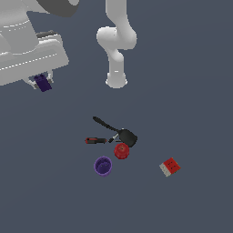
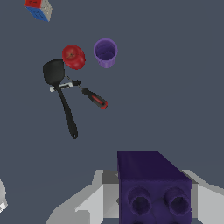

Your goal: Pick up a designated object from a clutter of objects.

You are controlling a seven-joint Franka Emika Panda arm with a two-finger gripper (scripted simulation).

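The designated object (image 1: 43, 83) is a small dark purple block held between my gripper's fingers, high above the floor at the exterior view's left. My gripper (image 1: 42, 83) is shut on it. In the wrist view the purple block (image 2: 153, 183) fills the near part of the picture, with round holes on its face and the grey fingers (image 2: 94, 201) on either side. The clutter lies far below: a black long-handled pan (image 1: 119, 132), a red-and-black-handled tool (image 1: 96, 140), a red round object (image 1: 121, 150) and a purple cup (image 1: 103, 166).
A red-white box (image 1: 170, 167) lies apart at the exterior view's right. The arm's white base (image 1: 116, 79) stands behind the clutter. In the wrist view the pan (image 2: 59, 89), tool (image 2: 94, 97), red round object (image 2: 73, 57), purple cup (image 2: 105, 52) and box (image 2: 38, 8) show.
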